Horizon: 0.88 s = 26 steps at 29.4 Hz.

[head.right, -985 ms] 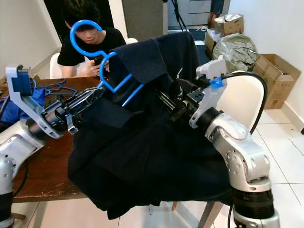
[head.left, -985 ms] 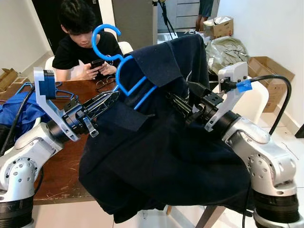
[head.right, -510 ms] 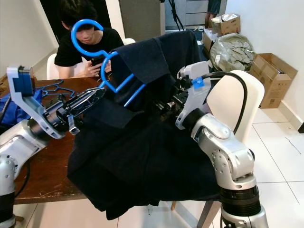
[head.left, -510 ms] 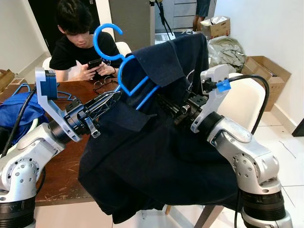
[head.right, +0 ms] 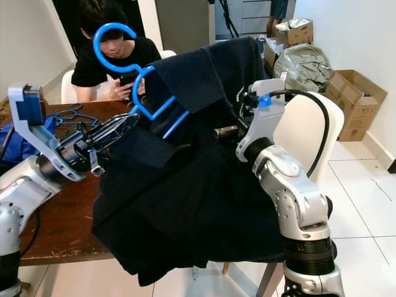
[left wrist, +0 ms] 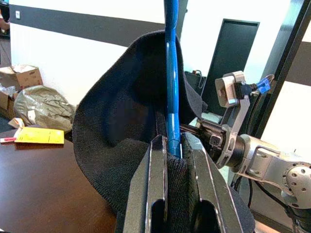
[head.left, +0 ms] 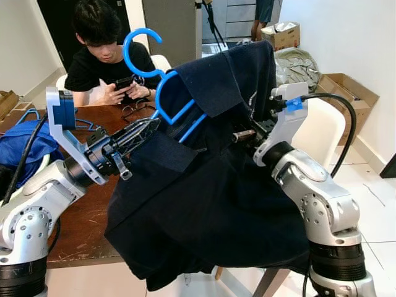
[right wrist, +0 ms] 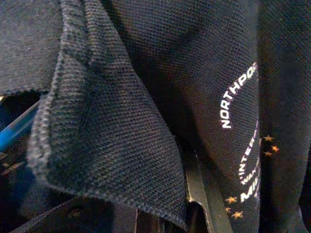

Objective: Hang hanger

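A blue plastic hanger [head.left: 176,114] stands upright over the table's front, its hook [head.left: 139,46] on top. My left gripper [head.left: 141,131] is shut on its lower part; in the left wrist view the blue bar [left wrist: 171,97] rises from between the black fingers [left wrist: 158,184]. A dark navy shirt [head.left: 210,204] is draped over the hanger, hanging below the table edge. My right gripper [head.left: 244,134] is pushed into the shirt's right side, mostly under the fabric. The right wrist view shows the shirt's knit and white lettering [right wrist: 238,97] close up.
A person [head.left: 102,55] sits at the far side of the brown table [head.left: 86,216], holding a phone. Glasses [head.left: 133,109] lie on the table, with a blue cloth [head.left: 18,145] at its left. A white chair [head.left: 325,127] stands right; cardboard boxes [head.left: 346,93] line the far wall.
My right gripper has shifted a little at the shirt. The left gripper keeps the hanger in the same place.
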Tool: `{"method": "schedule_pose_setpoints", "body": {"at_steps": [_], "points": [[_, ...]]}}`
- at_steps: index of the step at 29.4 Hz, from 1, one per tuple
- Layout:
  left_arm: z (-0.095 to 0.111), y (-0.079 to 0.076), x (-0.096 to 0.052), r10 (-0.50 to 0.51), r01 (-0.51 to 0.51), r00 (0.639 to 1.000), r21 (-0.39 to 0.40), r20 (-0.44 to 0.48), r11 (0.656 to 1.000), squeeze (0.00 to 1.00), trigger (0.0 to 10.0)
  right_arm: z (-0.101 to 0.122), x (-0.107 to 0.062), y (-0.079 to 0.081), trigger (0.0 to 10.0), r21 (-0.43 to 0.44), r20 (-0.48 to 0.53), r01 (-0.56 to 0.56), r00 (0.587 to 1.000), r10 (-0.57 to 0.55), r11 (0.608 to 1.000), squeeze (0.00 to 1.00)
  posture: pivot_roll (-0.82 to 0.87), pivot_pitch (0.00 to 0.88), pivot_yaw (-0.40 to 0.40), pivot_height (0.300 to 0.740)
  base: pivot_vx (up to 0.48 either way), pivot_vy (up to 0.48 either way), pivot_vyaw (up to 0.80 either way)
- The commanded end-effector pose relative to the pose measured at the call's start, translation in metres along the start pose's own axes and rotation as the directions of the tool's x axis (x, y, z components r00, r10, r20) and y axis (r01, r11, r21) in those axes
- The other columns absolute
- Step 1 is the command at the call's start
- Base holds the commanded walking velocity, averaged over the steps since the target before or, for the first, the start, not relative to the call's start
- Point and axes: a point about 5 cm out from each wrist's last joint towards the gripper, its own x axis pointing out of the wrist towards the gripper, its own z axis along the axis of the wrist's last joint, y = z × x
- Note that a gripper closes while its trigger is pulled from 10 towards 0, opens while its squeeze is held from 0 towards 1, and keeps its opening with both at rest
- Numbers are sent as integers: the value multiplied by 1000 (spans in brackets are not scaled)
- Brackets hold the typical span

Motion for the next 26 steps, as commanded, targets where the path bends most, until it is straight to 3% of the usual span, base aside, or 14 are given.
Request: {"method": "schedule_pose_setpoints", "body": {"at_steps": [1, 9, 10, 12, 14, 22, 23, 24, 26], "points": [[3, -4, 0, -22, 21, 999, 8, 28, 1000, 0, 10000, 4, 1, -2, 0, 5, 21, 13, 1000, -13, 1000, 0, 30, 1, 57, 735, 0, 0, 0], [-3, 4, -11, 37, -32, 997, 71, -75, 997, 0, 10000, 15, 1, -10, 0, 48, 77, 51, 996, -55, 998, 0, 29, 3, 61, 735, 0, 0, 0], [-8, 10, -23, 84, -63, 982, 127, -169, 990, 0, 10000, 21, 1, -15, 0, 57, 101, 66, 992, -72, 996, 0, 28, 4, 62, 735, 0, 0, 0], [-18, 19, -51, 193, -91, 904, 270, -380, 959, 0, 10000, 31, -1, -26, 0, 56, 126, 95, 987, -101, 994, 0, 34, 6, 60, 735, 0, 0, 0], [-23, 21, -63, 237, -82, 854, 330, -464, 941, 0, 10000, 33, -1, -29, 0, 55, 131, 106, 985, -112, 993, 0, 43, 8, 55, 735, 0, 0, 0], [-29, 11, -72, 210, -33, 821, 322, -531, 946, 0, 10000, 32, 1, -29, 0, 57, 126, 111, 985, -118, 992, 0, 50, 9, 50, 735, 0, 0, 0], [-26, 1, -71, 155, 13, 822, 290, -548, 957, 0, 10000, 31, 2, -29, 0, 55, 119, 112, 986, -118, 992, 0, 57, 11, 43, 735, 0, 0, 0], [-26, 1, -71, 155, 13, 822, 290, -548, 957, 0, 10000, 31, 2, -29, 0, 55, 119, 112, 986, -118, 992, 0, 57, 11, 43, 735, 0, 0, 0], [-19, -21, -66, 18, 132, 817, 216, -577, 968, 0, 10000, 29, 4, -29, 0, 52, 103, 116, 987, -121, 992, 0, 62, 10, 38, 735, 0, 0, 0]]}}
